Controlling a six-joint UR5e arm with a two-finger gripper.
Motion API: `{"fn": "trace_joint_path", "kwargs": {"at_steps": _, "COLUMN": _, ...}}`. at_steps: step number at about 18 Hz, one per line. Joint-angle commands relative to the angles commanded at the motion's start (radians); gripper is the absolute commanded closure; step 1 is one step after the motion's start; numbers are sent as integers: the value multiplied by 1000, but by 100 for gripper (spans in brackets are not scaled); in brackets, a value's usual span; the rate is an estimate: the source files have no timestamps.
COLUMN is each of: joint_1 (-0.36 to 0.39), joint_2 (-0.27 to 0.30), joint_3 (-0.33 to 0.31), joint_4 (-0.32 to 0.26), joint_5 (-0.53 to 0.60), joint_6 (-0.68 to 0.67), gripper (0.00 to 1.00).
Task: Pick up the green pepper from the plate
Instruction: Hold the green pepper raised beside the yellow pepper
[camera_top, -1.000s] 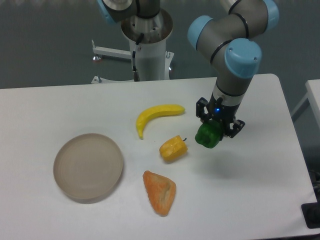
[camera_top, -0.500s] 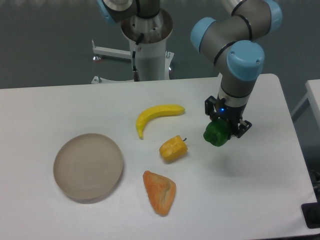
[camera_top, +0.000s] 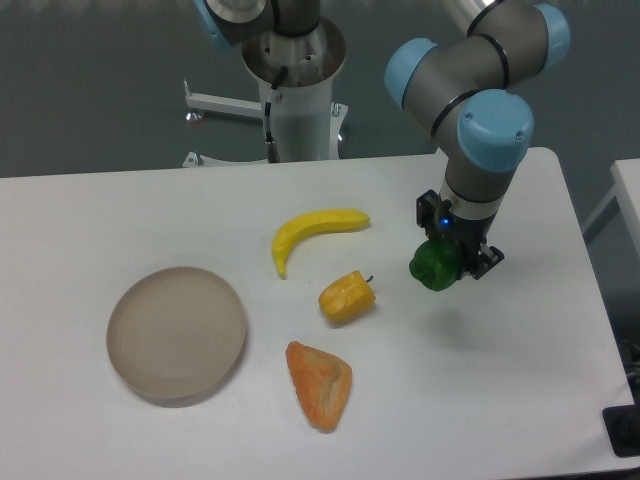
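No readable text, labels or numbers anywhere.

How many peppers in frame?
2. The green pepper is held in the tool over the table's right side; the yellow pepper lies mid-table, below the banana. None appear hidden.

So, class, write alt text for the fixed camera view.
A robot gripper holds a green pepper above a white table, far right of an empty beige plate. A banana, yellow pepper and orange piece lie between.
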Motion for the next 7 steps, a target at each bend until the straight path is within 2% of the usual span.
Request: {"fn": "trace_joint_path", "kwargs": {"at_steps": 7, "joint_1": 0, "joint_2": -3, "joint_3": -9, "joint_4": 2, "joint_5": -11, "joint_6": 15, "gripper": 76}}
